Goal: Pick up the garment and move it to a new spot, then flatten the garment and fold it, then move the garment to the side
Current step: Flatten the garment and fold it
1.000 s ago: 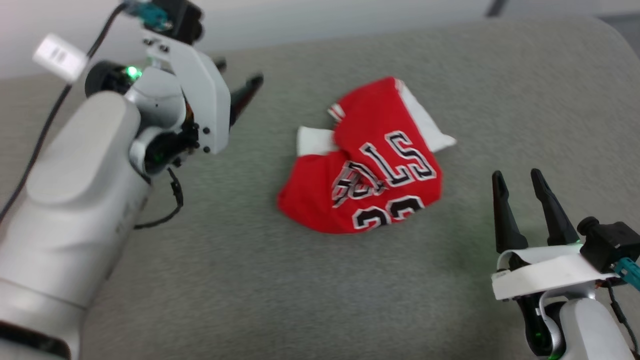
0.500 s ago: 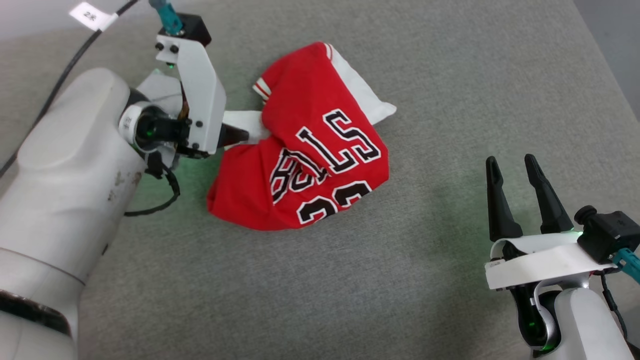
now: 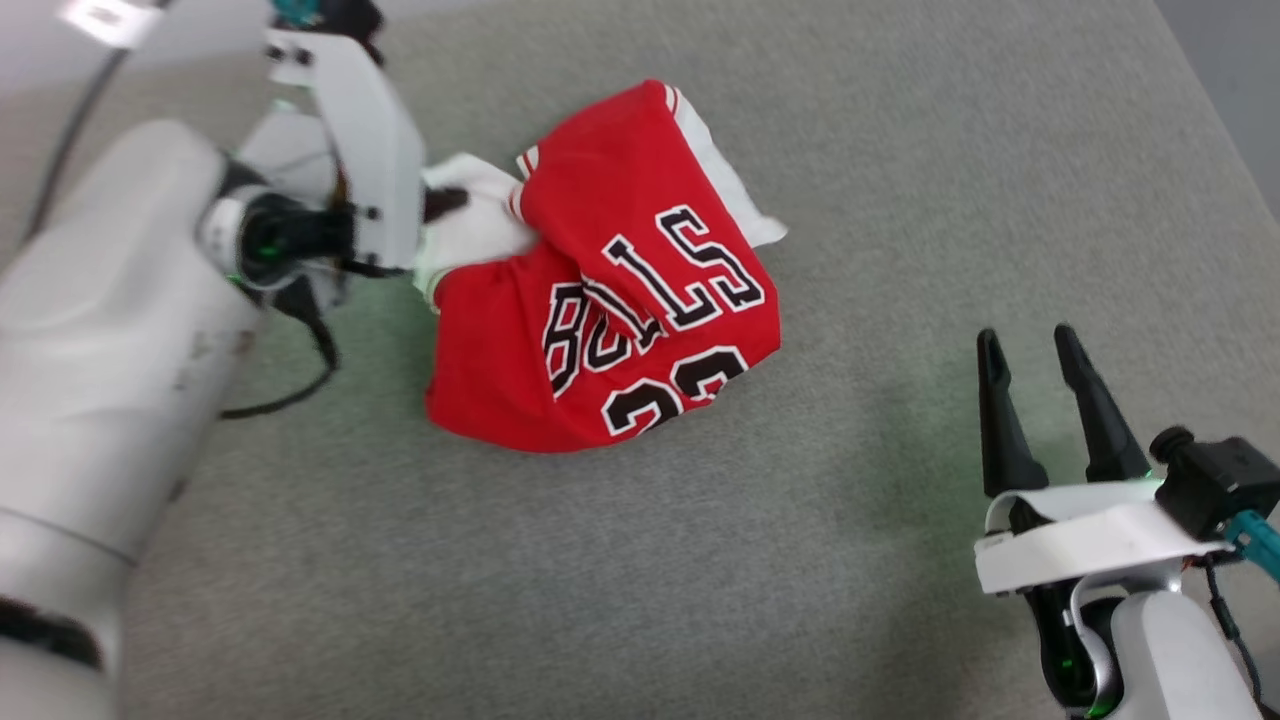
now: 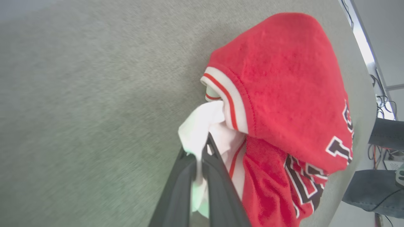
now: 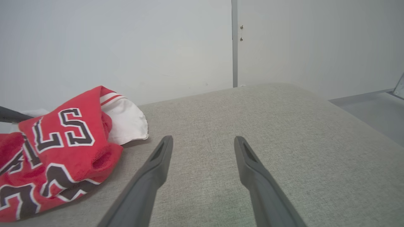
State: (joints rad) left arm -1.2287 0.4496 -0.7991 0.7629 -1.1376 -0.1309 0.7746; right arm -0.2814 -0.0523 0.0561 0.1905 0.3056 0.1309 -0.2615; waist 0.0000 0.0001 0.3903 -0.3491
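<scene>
Garment (image 3: 640, 180) bunched, lettering part-hidden; left claw (image 3: 445, 204) pinching it.

A grey woven-fabric surface (image 3: 700, 580) with a rounded far corner stands under even light before a plain pale wall (image 5: 110, 41) split by a grey vertical strip (image 5: 234, 47), smooth grey floor (image 5: 372, 107) beside it.

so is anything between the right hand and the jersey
Nothing visible: only bare grey surface lies between the open right hand and the jersey. The left hand is shut on its white inner fabric.
</scene>
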